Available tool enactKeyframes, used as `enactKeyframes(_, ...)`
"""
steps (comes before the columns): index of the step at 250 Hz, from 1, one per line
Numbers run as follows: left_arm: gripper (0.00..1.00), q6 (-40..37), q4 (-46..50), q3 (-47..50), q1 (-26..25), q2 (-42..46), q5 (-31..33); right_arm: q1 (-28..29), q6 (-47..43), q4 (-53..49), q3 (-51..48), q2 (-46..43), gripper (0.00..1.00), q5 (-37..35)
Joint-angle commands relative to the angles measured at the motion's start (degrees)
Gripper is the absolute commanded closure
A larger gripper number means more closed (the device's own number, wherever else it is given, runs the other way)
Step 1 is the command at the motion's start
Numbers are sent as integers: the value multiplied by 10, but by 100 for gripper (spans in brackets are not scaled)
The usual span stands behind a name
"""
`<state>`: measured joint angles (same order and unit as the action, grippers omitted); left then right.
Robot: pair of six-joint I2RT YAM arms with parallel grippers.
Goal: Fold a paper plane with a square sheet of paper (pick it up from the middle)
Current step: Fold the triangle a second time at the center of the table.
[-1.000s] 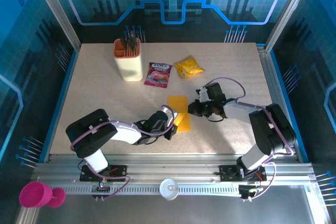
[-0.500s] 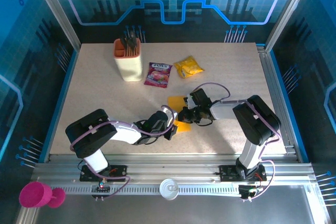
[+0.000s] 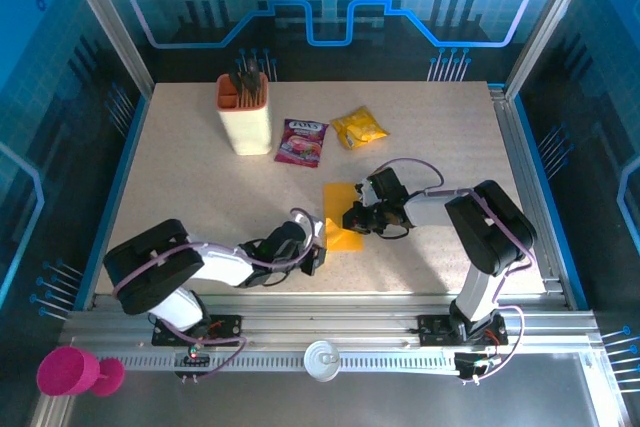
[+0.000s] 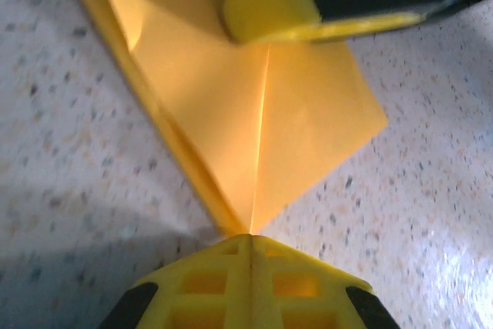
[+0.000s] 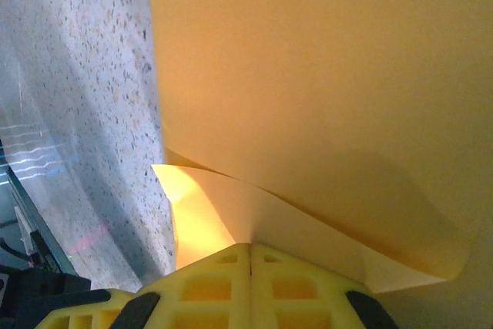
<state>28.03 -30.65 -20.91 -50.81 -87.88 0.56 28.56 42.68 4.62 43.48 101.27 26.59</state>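
- Places the square sheet of paper point(image 3: 340, 199) in the middle of the table point(image 3: 200, 187), already creased narrower, between the two arms and well apart from the beige holder point(image 3: 246, 117), the purple packet point(image 3: 303, 140) and the yellow packet point(image 3: 360, 127).
- Finds the right gripper point(image 3: 353, 219) down on the sheet's right side, in from just off its edge a second earlier, jaws pressed together.
- Finds the left gripper point(image 3: 318, 250) drawn slightly back toward its base, jaws likewise closed, tip at the sheet's near corner.
- Points to a fold in progress, one side pinned and the other worked, with the plane far from finished.
- From the left wrist, reveals a centre crease running straight to the closed left gripper point(image 4: 250, 240), and the right gripper's yellow finger point(image 4: 269, 9) resting on the far part of the paper point(image 4: 308, 105), detail lost from above.
- From the right wrist, reveals a flap lifting and curling off the layer point(image 5: 308, 59) beneath, right at the closed tips point(image 5: 250, 250).
- Leaves open whether either gripper pinches paper or merely presses it.
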Motion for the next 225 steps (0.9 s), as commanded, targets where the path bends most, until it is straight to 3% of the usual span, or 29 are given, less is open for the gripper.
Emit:
enactKeyframes(1, 100, 42, 151, 41, -8, 33, -4, -17, 3, -23, -17, 20, 100, -48)
enactKeyframes(41, 100, 31, 240, -6, -3, 114, 30, -17, 0, -16, -23, 23, 100, -42)
enactKeyframes(63, 100, 5, 250, -51, 19, 118, 16, -17, 0, -10, -24, 30, 100, -36)
enactKeyframes(138, 100, -72, 238, -206, 85, -17, -51, -17, 1, 1, -26, 41, 100, -24)
enactKeyframes(225, 100, -82, 212, -268, 112, -123, -72, -17, -1, 7, -27, 39, 100, -14)
